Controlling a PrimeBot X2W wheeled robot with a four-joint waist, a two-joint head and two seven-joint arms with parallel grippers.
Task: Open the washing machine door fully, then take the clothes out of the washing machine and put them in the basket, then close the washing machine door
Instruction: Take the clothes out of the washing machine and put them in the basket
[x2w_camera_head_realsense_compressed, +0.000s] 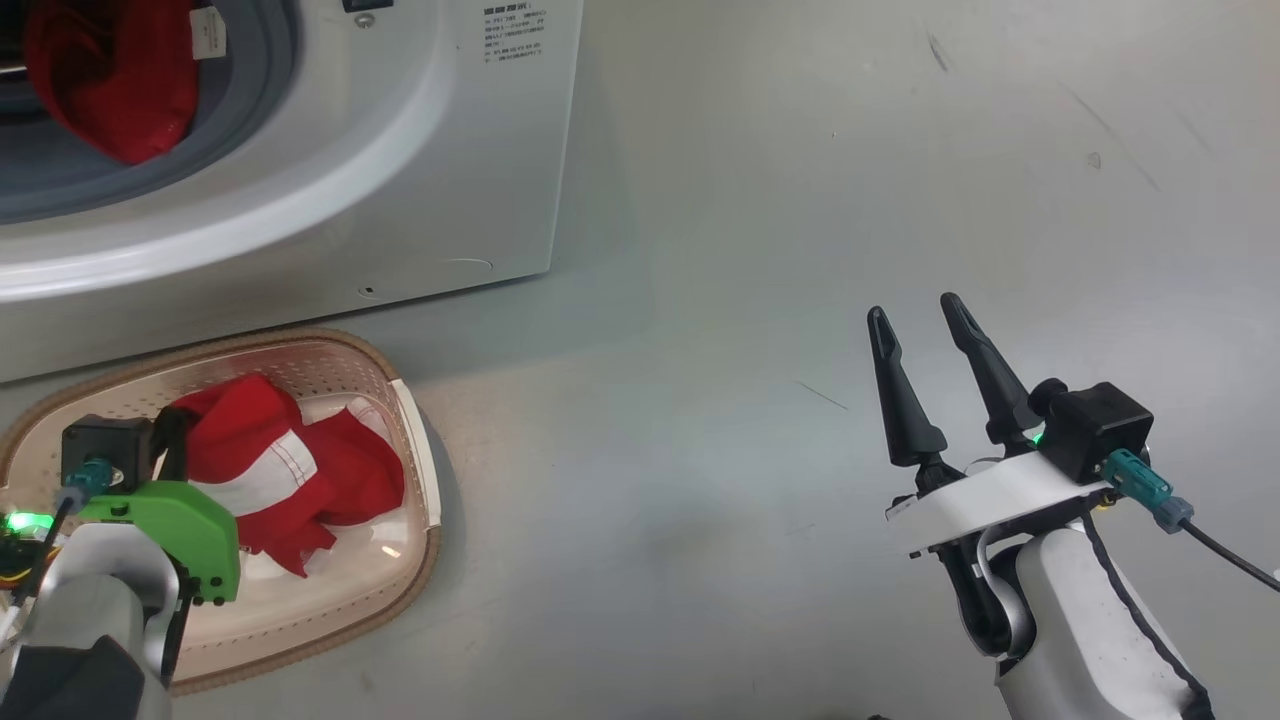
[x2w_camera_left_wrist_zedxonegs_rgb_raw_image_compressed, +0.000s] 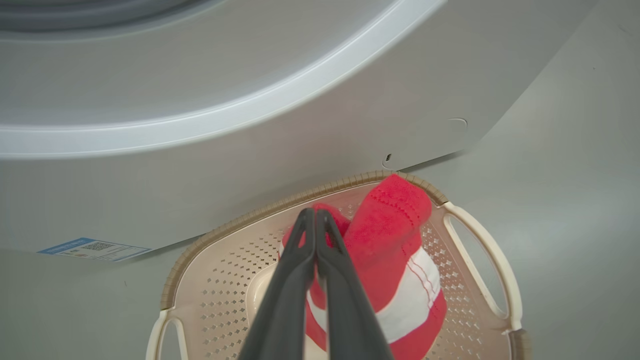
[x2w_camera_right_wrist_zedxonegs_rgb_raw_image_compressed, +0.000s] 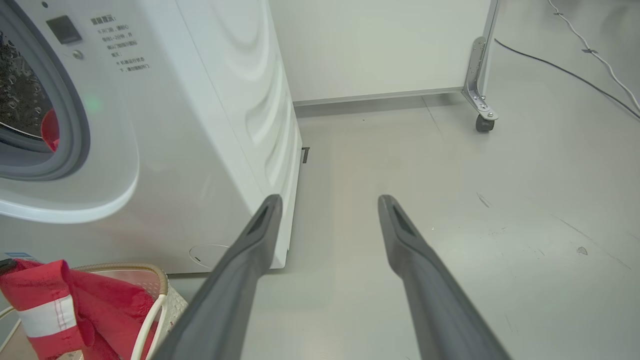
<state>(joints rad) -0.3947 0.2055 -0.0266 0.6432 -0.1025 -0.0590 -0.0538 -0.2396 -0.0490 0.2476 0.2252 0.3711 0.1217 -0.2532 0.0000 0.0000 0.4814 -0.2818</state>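
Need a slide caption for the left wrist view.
Left hand shut on red clothes over the basket, washer front behind.

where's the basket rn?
Head view, lower left: the basket sits on the floor just in front of the washing machine, on the robot's left side, with red clothes in it.

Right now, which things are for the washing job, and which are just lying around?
For the job: washing machine, red clothes, basket, left end effector.
Just lying about: floor cable, wheeled panel.
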